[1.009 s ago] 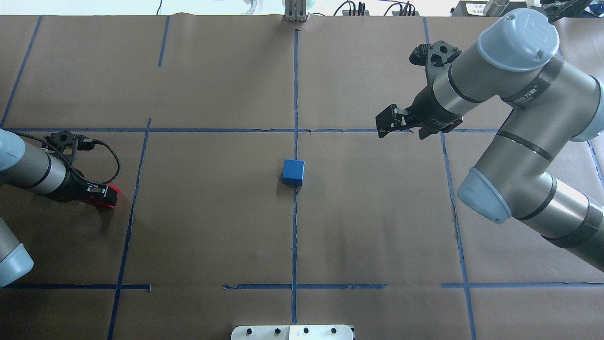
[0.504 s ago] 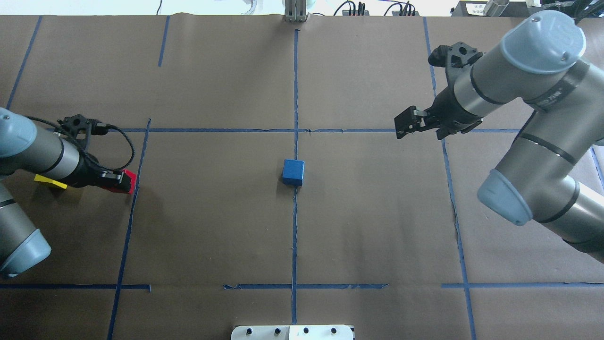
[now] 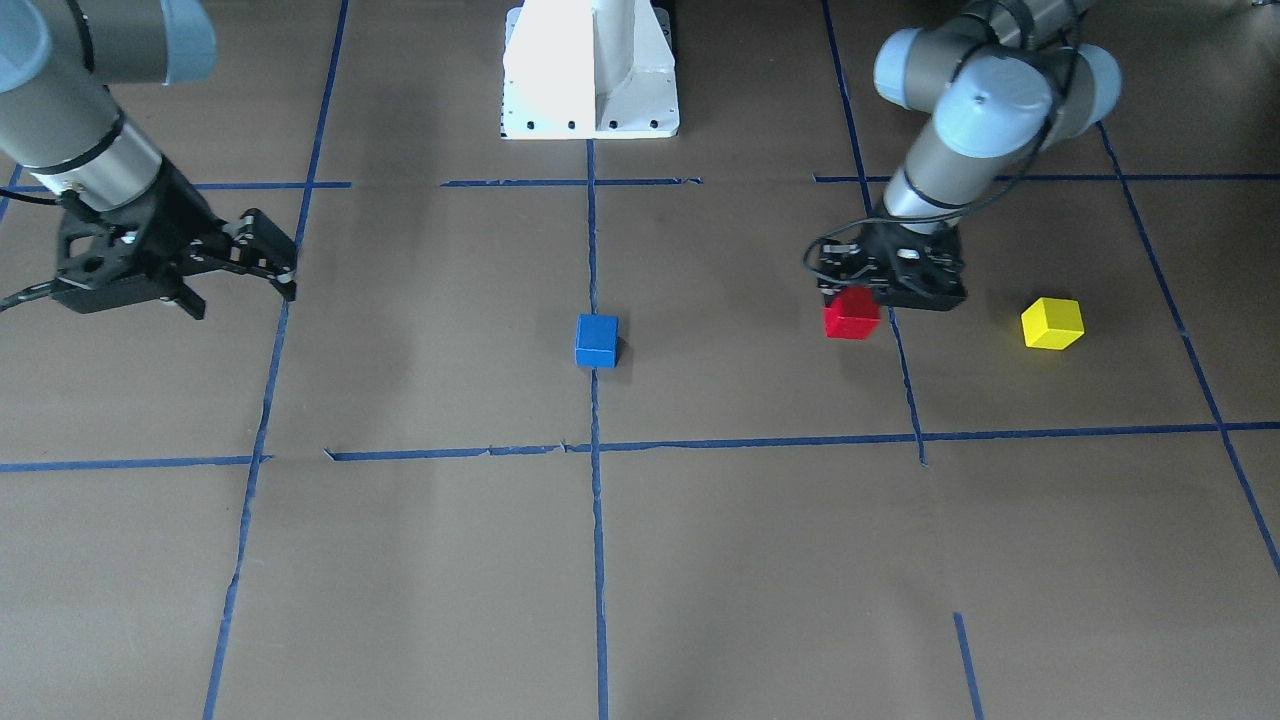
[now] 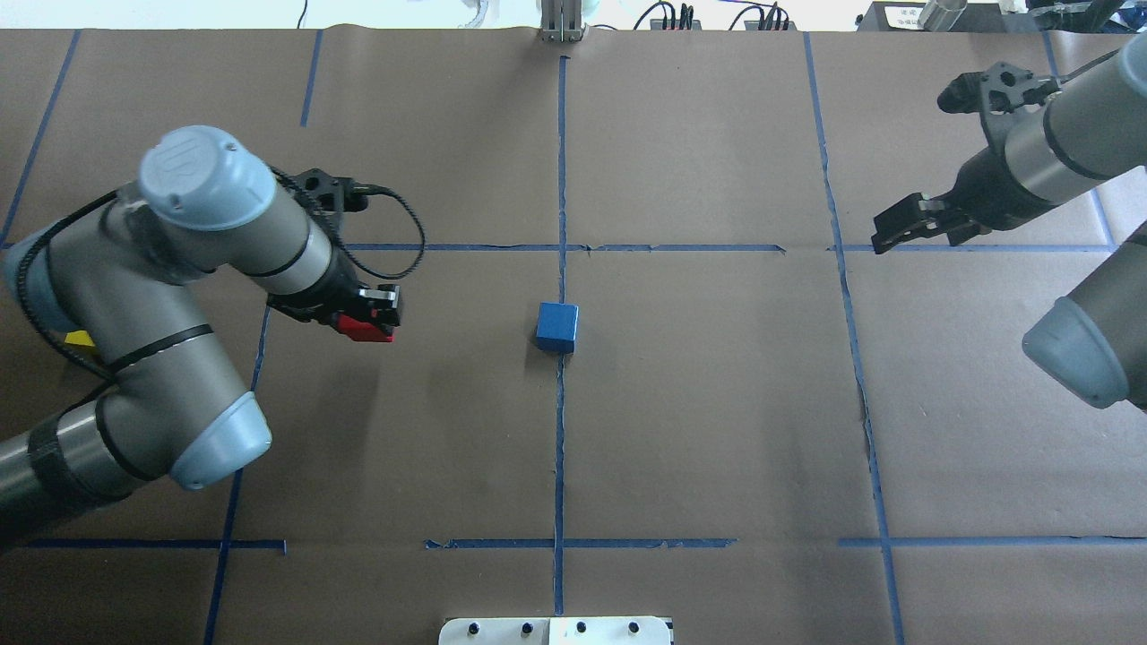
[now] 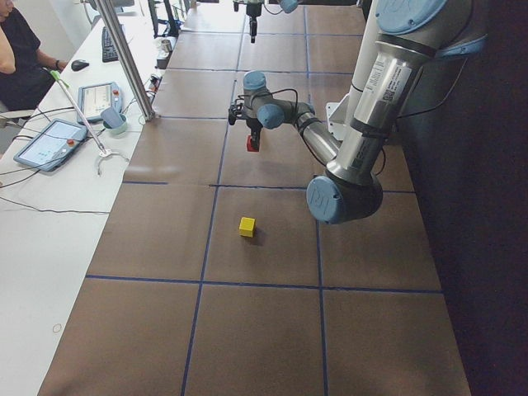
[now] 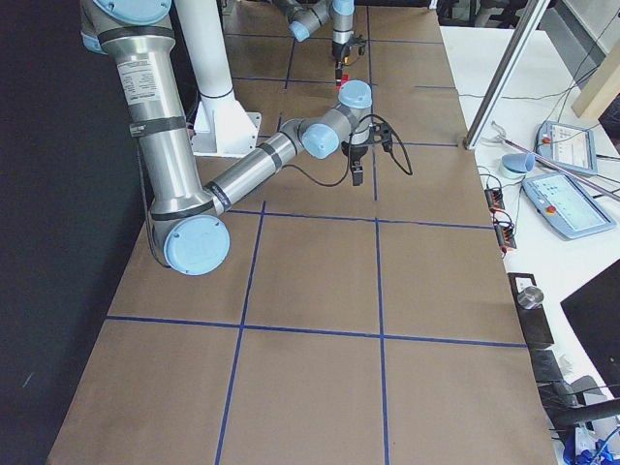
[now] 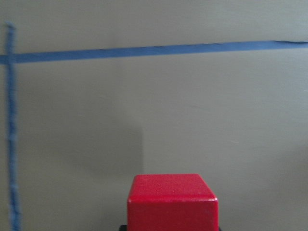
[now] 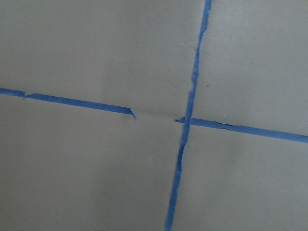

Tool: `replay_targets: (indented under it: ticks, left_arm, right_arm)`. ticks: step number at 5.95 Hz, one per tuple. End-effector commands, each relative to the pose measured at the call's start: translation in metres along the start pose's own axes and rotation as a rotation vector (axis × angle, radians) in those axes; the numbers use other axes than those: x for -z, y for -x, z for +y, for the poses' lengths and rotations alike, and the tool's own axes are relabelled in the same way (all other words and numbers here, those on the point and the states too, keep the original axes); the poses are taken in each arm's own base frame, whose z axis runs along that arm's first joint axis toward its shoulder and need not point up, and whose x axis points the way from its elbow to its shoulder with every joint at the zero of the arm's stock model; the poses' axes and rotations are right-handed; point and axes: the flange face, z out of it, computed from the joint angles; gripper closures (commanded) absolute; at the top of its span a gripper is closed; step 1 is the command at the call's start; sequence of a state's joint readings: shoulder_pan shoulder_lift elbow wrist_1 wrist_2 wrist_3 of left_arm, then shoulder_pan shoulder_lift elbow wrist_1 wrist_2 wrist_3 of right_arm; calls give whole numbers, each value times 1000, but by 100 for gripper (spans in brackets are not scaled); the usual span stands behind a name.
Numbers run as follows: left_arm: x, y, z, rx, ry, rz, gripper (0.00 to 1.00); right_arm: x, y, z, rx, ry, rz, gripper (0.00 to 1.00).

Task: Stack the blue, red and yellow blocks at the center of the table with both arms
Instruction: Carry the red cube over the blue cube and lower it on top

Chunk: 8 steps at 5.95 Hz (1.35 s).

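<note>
A blue block sits on the brown paper-covered table on the centre tape line, just short of the cross. My left gripper is shut on a red block, held well above the table to the left of the blue block. A yellow block lies further out on the left side, and in the overhead view only a sliver of it shows behind my left arm. My right gripper is open and empty, far to the right of the blue block.
Blue tape lines divide the table into squares. The white robot base plate sits at the near edge. A side table with tablets and an operator are beyond the far edge.
My left gripper has carried the red block rightwards, from the left edge toward the blue block. My right arm has drawn back to the right, away from the centre.
</note>
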<state>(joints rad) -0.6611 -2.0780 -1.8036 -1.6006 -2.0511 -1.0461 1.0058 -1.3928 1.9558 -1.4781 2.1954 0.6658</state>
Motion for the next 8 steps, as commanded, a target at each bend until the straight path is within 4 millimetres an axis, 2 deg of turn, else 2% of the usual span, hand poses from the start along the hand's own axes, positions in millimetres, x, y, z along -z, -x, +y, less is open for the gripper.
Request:
replay_targets:
  ticks: [1, 2, 3, 4, 5, 7, 8]
  left_arm:
    - [7, -116, -4, -28, -18, 13, 99]
    - [-4, -154, -27, -18, -16, -6, 99]
    - [-19, -178, -33, -19, -8, -32, 98]
    - [-24, -190, -28, -31, -30, -46, 98]
    - [-29, -196, -32, -31, -28, -55, 96]
    - [-33, -199, -33, -29, -22, -61, 92]
    - [-36, -198, -32, -34, -37, -72, 60]
  right_arm:
    - [0, -53, 13, 46, 17, 46, 0]
    - [-1, -55, 13, 46, 19, 48, 0]
    - [-1, -56, 14, 44, 21, 50, 0]
    - [-2, -56, 15, 44, 22, 50, 0]
    - [-1, -56, 14, 43, 21, 50, 0]
    - [-1, -55, 15, 45, 21, 49, 0]
    - [0, -54, 14, 48, 18, 46, 0]
